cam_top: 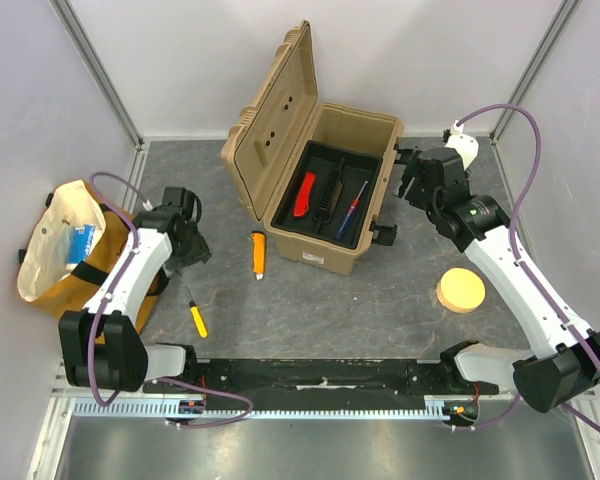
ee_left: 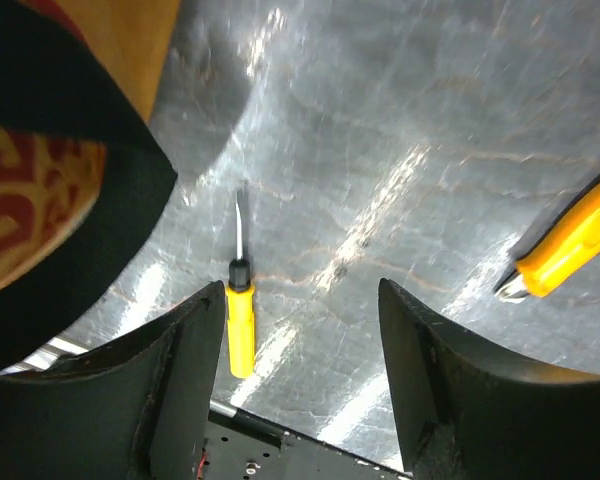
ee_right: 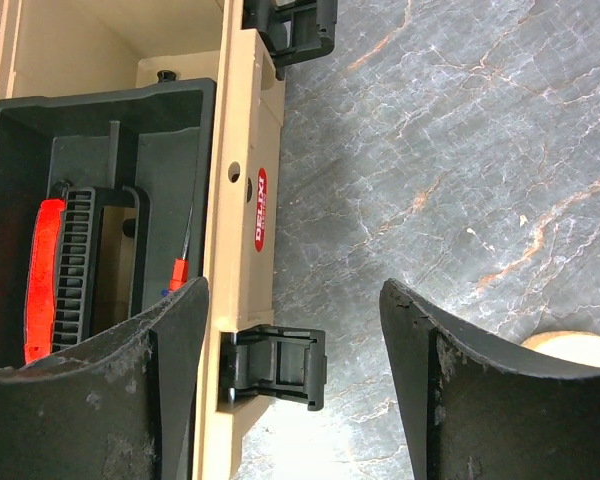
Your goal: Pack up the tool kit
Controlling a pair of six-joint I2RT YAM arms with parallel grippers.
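Left claw [ee_left: 300, 300] hangs nearest the lens, its jaws spread and holding nothing, low over the grey counter [cam_top: 360, 310]; just off its left finger lies the small yellow screwdriver [ee_left: 240, 325], shaft pointing away, and farther right the yellow-handled cutter [ee_left: 570, 245] lies near the front of the tan tool case [cam_top: 325, 248]; the case stands with its lid up, and its black tray already carries a red tool [cam_top: 305, 193], a black brush [cam_top: 327, 195] and a blue-and-red screwdriver [cam_top: 353, 210]; the right claw [ee_right: 295, 300], also wide apart and empty, hovers beside the case's right wall near a latch; a round yellow pad [cam_top: 461, 291] sits well apart (whether it belongs in the kit I cannot tell). The step in hand looks like collecting the small screwdriver; the next move calls for shifting left to centre on the handle, descending, and closing across it.
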